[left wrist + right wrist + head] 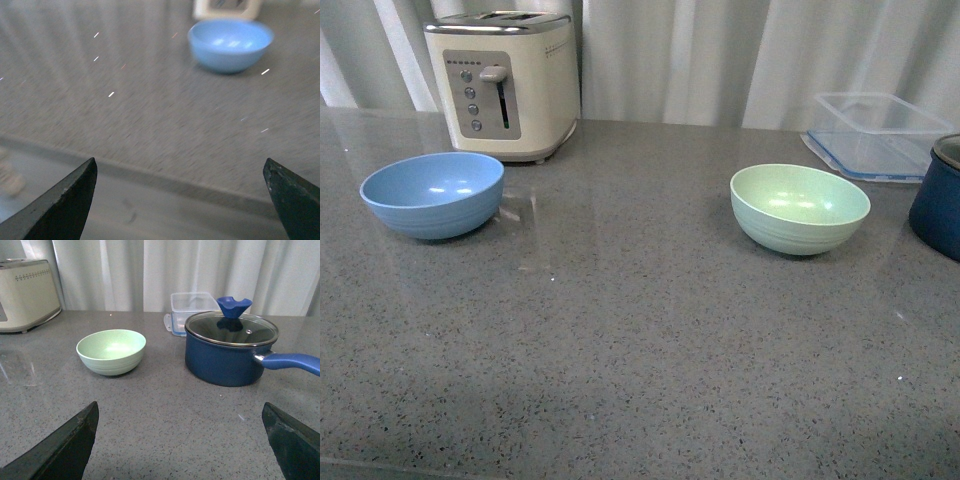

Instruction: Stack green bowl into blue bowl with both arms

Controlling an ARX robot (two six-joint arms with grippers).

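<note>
The blue bowl [432,194] stands upright and empty on the grey counter at the left, in front of the toaster. The green bowl [800,207] stands upright and empty at the right. Neither arm shows in the front view. In the left wrist view my left gripper [180,172] is open over the counter's near edge, far from the blue bowl [230,44]. In the right wrist view my right gripper [180,415] is open above bare counter, with the green bowl [111,351] well ahead of it and apart from both fingers. Nothing lies between either pair of jaws.
A cream toaster [504,85] stands behind the blue bowl. A dark navy pot [230,351] with a glass lid and long handle sits right beside the green bowl. A clear plastic container [878,134] stands at the back right. White curtains close off the back.
</note>
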